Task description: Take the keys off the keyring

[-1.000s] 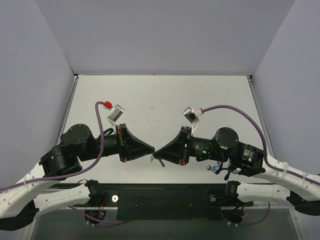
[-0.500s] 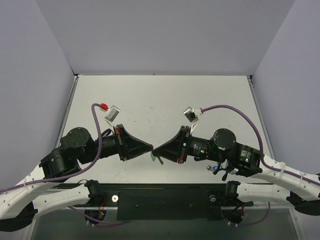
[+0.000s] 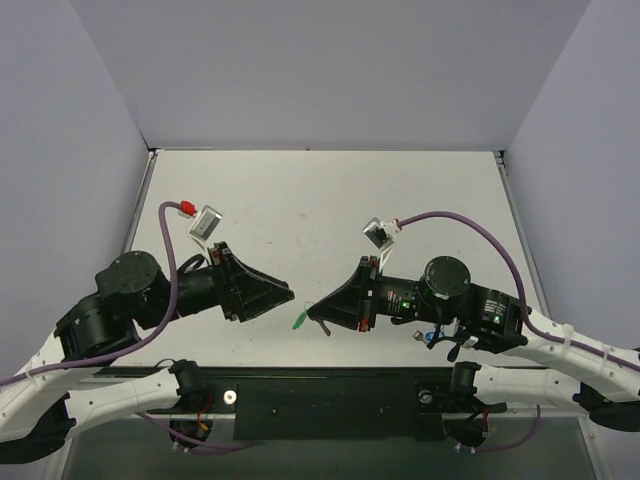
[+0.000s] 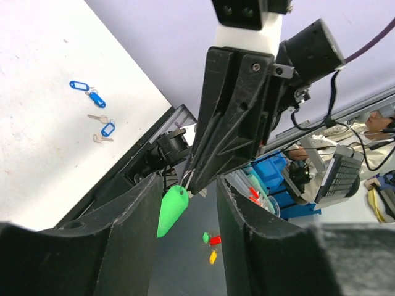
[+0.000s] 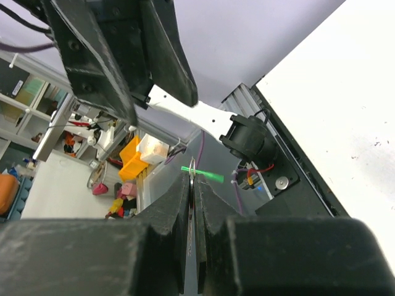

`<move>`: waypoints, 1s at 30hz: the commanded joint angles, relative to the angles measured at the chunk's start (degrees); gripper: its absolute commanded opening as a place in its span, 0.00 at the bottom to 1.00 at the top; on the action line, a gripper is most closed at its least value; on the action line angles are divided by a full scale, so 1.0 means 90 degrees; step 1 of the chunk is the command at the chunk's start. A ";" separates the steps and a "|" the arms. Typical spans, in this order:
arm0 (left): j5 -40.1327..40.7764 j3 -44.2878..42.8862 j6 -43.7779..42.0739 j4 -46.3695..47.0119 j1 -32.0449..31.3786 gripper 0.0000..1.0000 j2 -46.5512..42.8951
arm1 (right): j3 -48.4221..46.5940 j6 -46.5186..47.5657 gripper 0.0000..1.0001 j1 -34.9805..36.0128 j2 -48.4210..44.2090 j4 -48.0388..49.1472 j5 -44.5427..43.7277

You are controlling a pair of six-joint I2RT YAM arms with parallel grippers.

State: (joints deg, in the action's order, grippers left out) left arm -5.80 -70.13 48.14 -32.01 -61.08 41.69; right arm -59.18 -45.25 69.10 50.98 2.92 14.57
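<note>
My right gripper (image 3: 313,308) (image 5: 193,179) is shut on a silvery key, with the thin keyring showing at its fingertips. From the ring hangs the bright green key piece (image 3: 300,320) (image 4: 171,209) (image 5: 205,175). A bit of silver metal (image 4: 200,192) sticks out beside it. My left gripper (image 3: 290,293) (image 4: 190,185) is open and stands just left of the right fingertips. In the left wrist view the green piece dangles between its fingers, close to the left one, and nothing grips it.
Blue-tagged silver keys (image 4: 97,100) lie on the white table (image 3: 320,200), partly under the right arm (image 3: 428,337). Both arms' purple cables arch over the table. Grey walls enclose three sides. Beyond the near edge there are bins and clutter.
My left gripper has opened and drawn back to the left, away from the right gripper. The green piece now hangs free from the ring at the right gripper's fingertips.
</note>
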 commanded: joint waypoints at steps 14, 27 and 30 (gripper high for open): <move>-0.1531 -0.1017 -0.1364 -0.0956 0.0009 0.48 0.0426 | -0.0817 0.0390 0.00 0.0017 0.0234 -0.0500 0.1789; -0.2626 -0.0890 -0.1345 -0.0477 0.0009 0.45 0.0543 | -0.0905 0.0478 0.00 0.0037 0.0253 -0.0598 0.1887; -0.2695 -0.0812 -0.1345 -0.0457 0.0009 0.44 0.0573 | -0.0954 0.0507 0.00 0.0066 0.0273 -0.0598 0.1907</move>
State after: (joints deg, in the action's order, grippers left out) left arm -26.96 -77.38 36.93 -39.55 -61.08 46.59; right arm -64.90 -41.78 69.10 53.17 -4.49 30.13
